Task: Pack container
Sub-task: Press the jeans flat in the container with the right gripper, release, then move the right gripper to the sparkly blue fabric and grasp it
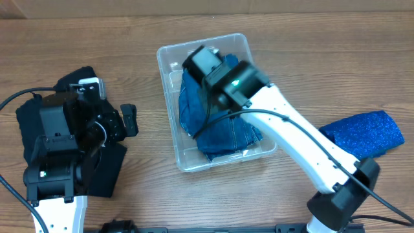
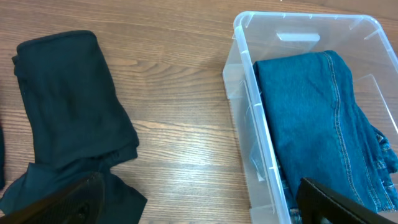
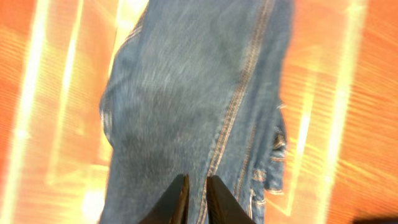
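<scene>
The clear plastic container [image 1: 169,120] stands at the table's middle with folded blue jeans [image 1: 226,133] inside. My right gripper [image 1: 202,65] hangs over the container's middle, hidden under its wrist in the overhead view. In the right wrist view its fingers [image 3: 197,180] are nearly together just above the jeans [image 3: 186,93], with no fold visibly pinched. My left gripper [image 2: 199,186] is open and empty, high over the wood between a black cloth [image 2: 68,99] and the container's wall [image 2: 249,106]. It also shows in the overhead view [image 1: 110,110].
The black cloth [image 1: 71,81] lies left of the container, partly under my left arm, with more black fabric [image 1: 103,171] nearer the front. A sparkly blue cloth [image 1: 362,133] lies at the right, beside my right arm's base.
</scene>
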Motion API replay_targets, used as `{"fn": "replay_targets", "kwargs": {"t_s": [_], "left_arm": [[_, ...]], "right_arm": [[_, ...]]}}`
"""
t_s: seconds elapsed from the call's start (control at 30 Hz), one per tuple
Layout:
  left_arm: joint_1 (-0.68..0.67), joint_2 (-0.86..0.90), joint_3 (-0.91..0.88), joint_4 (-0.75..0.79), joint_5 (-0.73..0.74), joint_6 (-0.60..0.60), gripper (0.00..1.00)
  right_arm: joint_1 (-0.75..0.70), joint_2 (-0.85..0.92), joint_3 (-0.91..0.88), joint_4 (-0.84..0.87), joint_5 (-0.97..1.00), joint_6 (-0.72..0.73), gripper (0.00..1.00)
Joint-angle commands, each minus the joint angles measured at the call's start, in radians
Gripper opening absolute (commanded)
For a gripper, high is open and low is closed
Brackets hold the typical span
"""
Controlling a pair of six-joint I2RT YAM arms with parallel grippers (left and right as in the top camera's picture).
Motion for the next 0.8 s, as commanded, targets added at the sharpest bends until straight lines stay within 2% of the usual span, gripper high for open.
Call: {"fn": "replay_targets", "kwargs": {"t_s": [0.0, 0.07, 0.13, 0.2, 0.27, 0.37, 0.47, 0.63, 0.77], "left_arm": [[-0.006, -0.003, 0.023, 0.002, -0.006, 0.020, 1.00], [-0.006, -0.003, 0.023, 0.002, -0.006, 0.020, 1.00], [-0.006, -0.003, 0.023, 0.002, -0.006, 0.021, 1.00], [-0.006, -0.003, 0.023, 0.002, -0.006, 0.031, 1.00], [-0.006, -0.003, 0.023, 0.002, -0.006, 0.031, 1.00], [-0.006, -0.003, 0.023, 0.003, -0.006, 0.031, 1.00], [-0.006, -0.003, 0.023, 0.002, -0.006, 0.031, 1.00], [-0.006, -0.003, 0.023, 0.003, -0.006, 0.031, 1.00], [-0.006, -0.003, 0.023, 0.003, -0.006, 0.031, 1.00]], "right_arm": [[-0.108, -0.051, 0.146, -0.055, 0.069, 0.243, 0.16], [-0.188, -0.080, 0.175, -0.086, 0.066, 0.320, 0.20], [-0.303, -0.125, 0.180, -0.113, 0.032, 0.383, 0.58], [-0.439, -0.170, 0.180, -0.139, -0.043, 0.409, 0.81], [-0.596, -0.208, 0.180, -0.165, -0.135, 0.413, 0.91], [-0.824, -0.252, 0.180, -0.208, -0.251, 0.399, 0.97], [-1.065, -0.281, 0.179, -0.260, -0.367, 0.296, 0.99], [-1.345, -0.286, 0.150, -0.338, -0.492, 0.128, 0.99], [-1.511, -0.311, 0.008, -0.337, -0.583, 0.033, 0.99]]}}
